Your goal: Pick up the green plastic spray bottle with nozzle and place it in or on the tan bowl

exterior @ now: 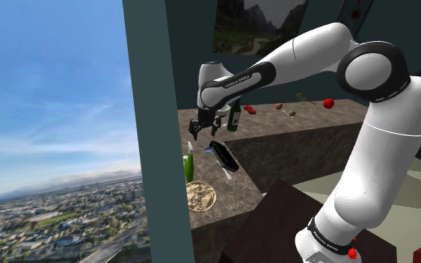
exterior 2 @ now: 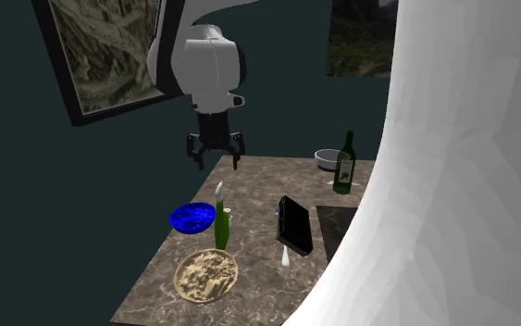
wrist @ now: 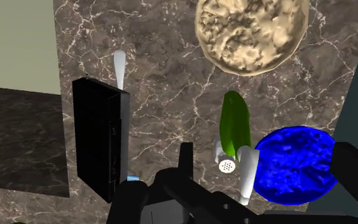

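- The black gripper [exterior 2: 217, 159] hangs in the air above the brown marble counter [exterior 2: 258, 181], pointing down. Its 2 fingers stand apart with nothing between them.
- In the wrist view, the green spray bottle [wrist: 236, 124] stands on the counter below the gripper, its white nozzle end toward the camera, touching neither finger.
- The bottle stands upright, and its green body rises to a white top in the second exterior view.
- A blue bowl [exterior 2: 192, 219] sits just beside the bottle, on the second exterior view's left.
- A black box [exterior 2: 294, 225] stands on the bottle's other side, tilted, with a small white piece [exterior 2: 286, 257] at its near end.
- The tan bowl [exterior 2: 206, 274] rests on the counter near the bottle, on the side away from the gripper. In the wrist view a strip of marble shows between them. Its inside looks lumpy.
- Farther along the counter, well apart from these, stand a dark green wine bottle [exterior 2: 343, 165] and a white bowl [exterior 2: 326, 159].
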Controlling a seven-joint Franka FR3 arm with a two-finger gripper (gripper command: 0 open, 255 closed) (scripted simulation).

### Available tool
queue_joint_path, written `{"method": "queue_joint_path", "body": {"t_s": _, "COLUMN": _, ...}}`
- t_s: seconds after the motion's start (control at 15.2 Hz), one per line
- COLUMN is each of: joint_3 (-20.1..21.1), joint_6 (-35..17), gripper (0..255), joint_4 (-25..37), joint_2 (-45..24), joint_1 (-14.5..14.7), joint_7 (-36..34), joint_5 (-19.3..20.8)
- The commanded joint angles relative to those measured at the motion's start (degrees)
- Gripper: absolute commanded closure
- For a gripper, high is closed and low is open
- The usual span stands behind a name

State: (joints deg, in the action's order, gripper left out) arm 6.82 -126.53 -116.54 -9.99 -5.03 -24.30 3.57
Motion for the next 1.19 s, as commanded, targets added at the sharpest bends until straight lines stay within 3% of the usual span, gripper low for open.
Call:
{"method": "queue_joint_path", "body": {"t_s": 0.0, "joint_3": -0.32, "joint_6": -1.14, "gripper": 0, "joint_4": 2.94, "joint_2": -4.26, "joint_1": -0.10, "joint_7": -1.10, "joint_5": -0.07}}
{"method": "queue_joint_path", "body": {"t_s": 0.53, "joint_3": -1.54, "joint_6": -2.43, "gripper": 0, "joint_4": 19.21, "joint_2": -22.44, "joint_1": 0.07, "joint_7": -5.01, "joint_5": -1.04}}
{"method": "queue_joint_path", "body": {"t_s": 1.12, "joint_3": -1.78, "joint_6": -6.55, "gripper": 0, "joint_4": 18.67, "joint_2": -26.03, "joint_1": 0.28, "joint_7": -5.23, "joint_5": -0.70}}
